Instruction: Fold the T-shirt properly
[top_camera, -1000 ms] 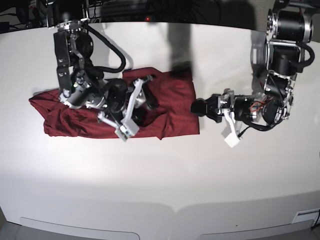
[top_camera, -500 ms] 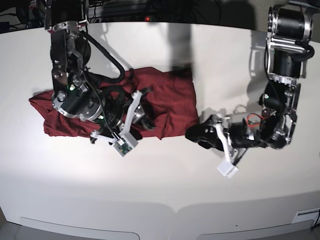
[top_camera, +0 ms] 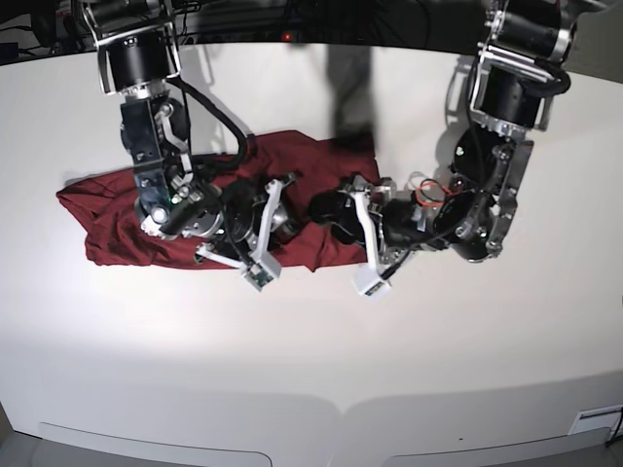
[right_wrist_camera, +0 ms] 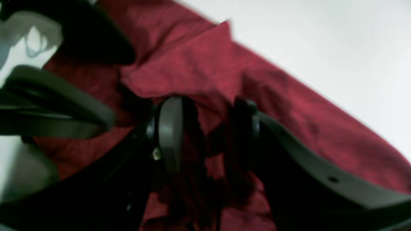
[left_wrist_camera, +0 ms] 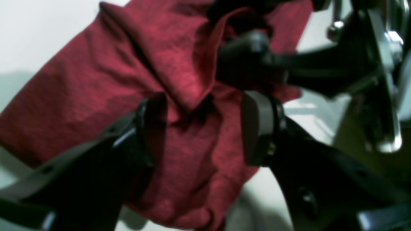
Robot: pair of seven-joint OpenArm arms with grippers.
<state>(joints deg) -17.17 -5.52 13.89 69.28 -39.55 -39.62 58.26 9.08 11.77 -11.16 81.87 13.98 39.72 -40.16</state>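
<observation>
You had the T-shirt [top_camera: 117, 219] bunched on the surface [top_camera: 311, 350], both claws at its middle, presumably to lift an edge for folding. The wrist views, unlike the base view, showed the left claw [left_wrist_camera: 205, 128] spread around a raised fold and the right claw [right_wrist_camera: 205, 134] open around cloth

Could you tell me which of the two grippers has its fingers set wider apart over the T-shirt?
The left gripper: a broad fold of the T-shirt shows between its fingers. The right gripper's fingers stand a little closer, with fabric bunched between them.
</observation>
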